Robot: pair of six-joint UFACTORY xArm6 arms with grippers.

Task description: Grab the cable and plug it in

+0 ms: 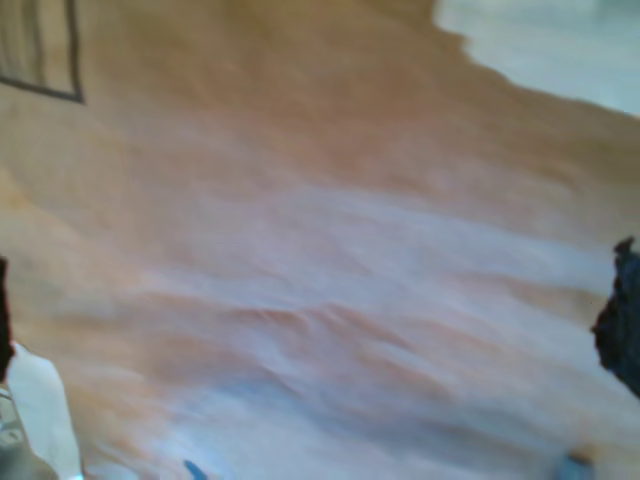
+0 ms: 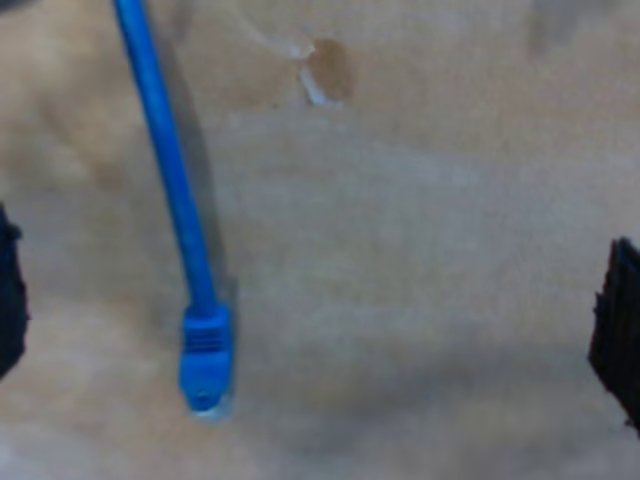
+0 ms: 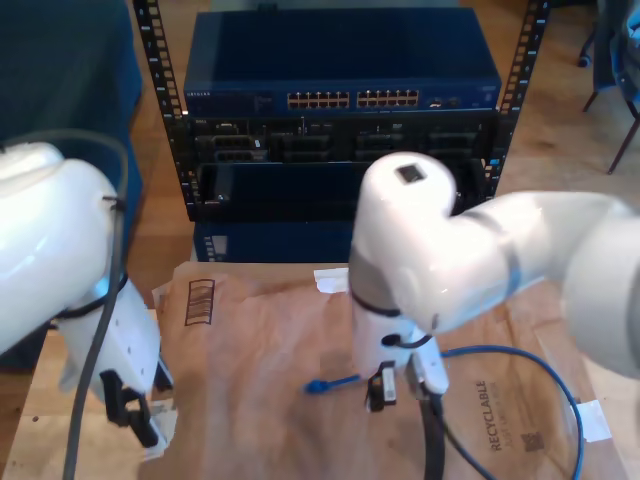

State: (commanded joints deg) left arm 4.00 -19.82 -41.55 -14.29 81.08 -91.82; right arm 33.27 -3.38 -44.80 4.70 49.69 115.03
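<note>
Cable [image 2: 170, 180]: bright blue, laid on brown paper [image 3: 270, 340]; plug [image 2: 206, 362] at its free end.
Surface: crumpled brown paper spread over the tabletop [image 3: 40, 400]; a network switch [image 3: 340, 65] is racked behind.
My second gripper [image 2: 320, 330]: fingers [image 2: 615, 325] spread wide, nothing held; the plug lies between them, nearer one finger, untouched.
My first gripper [image 1: 310, 330]: fingers [image 1: 622, 315] parted over blurred paper, nothing gripped.

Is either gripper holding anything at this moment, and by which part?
Nothing is held. The cable lies on the brown paper with its plug between my second gripper's open fingers, untouched. My first gripper is open and empty.
</note>
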